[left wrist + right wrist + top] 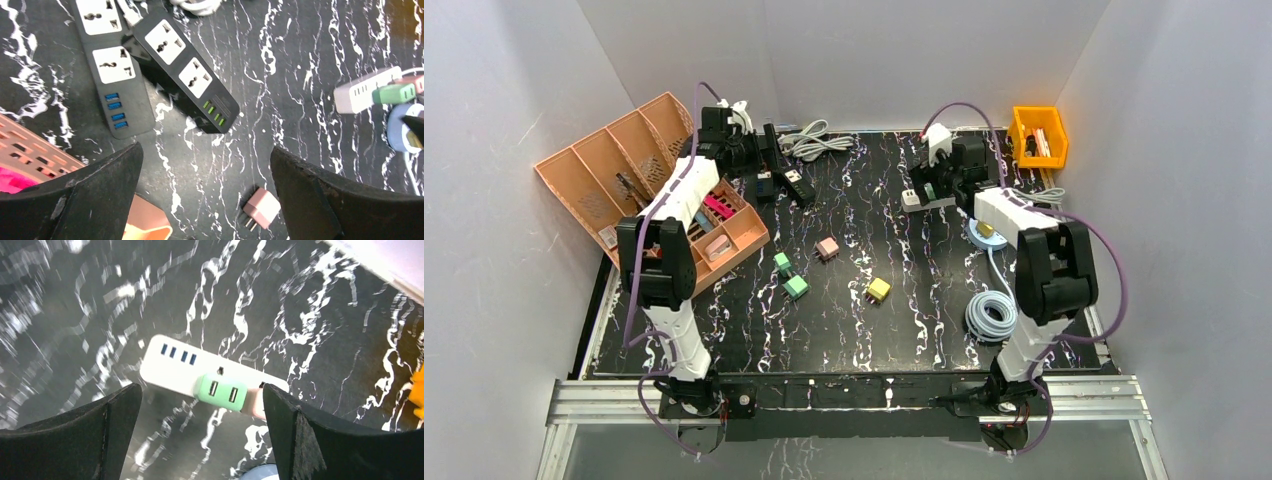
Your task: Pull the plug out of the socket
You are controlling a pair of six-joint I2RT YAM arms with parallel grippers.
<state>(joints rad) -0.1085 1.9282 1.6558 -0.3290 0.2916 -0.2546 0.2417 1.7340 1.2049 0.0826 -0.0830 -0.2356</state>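
A white power strip (170, 365) lies on the black marbled table, with a green plug (222, 392) and a pink plug (256, 405) seated side by side in it. My right gripper (201, 390) hangs open above them, its fingers apart from the plugs and holding nothing. From the left wrist view the same strip (360, 90) and green plug (397, 93) sit at the far right. My left gripper (206, 148) is open and empty over bare table, just short of two black power strips (185, 70). In the top view both grippers are at the back: left (774, 185), right (934, 190).
Loose plugs lie mid-table: pink (827, 247), two green (796, 287), yellow (878, 289). An orange organiser (614, 170) stands at the left and an orange bin (1039, 135) at the back right. A coiled cable (991, 315) and a round power socket lie on the right.
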